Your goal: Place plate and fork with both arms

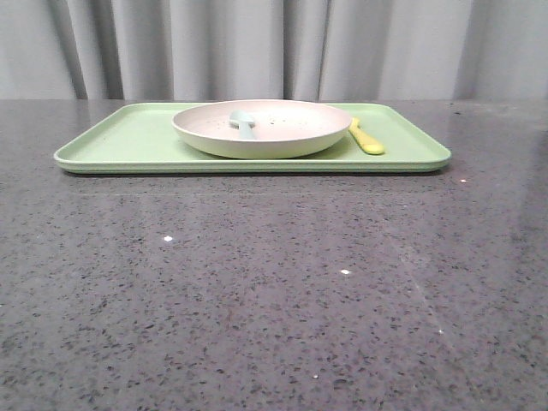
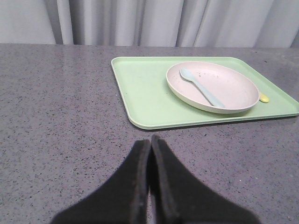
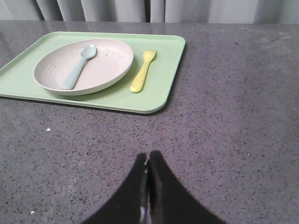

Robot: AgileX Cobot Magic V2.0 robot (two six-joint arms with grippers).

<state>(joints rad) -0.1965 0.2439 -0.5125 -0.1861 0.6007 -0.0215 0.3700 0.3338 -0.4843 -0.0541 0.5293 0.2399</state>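
Note:
The cream-white speckled plate (image 1: 291,141) sits on the light-green tray (image 1: 128,141) at the back of the table; it also shows in the left wrist view (image 2: 233,91) and the right wrist view (image 3: 107,65). A pale blue spoon (image 3: 78,67) lies in the plate. The pale-yellow fork (image 3: 142,72) lies on the tray beside the plate, on its right in the front view (image 1: 366,139). My left gripper (image 2: 150,142) is shut and empty over bare table, short of the tray. My right gripper (image 3: 148,156) is shut and empty, also short of the tray. Neither gripper shows in the front view.
The table (image 1: 274,291) is dark grey speckled stone. Grey curtains (image 1: 274,47) hang behind the tray. The tray also shows in the left wrist view (image 2: 140,93) and the right wrist view (image 3: 163,70).

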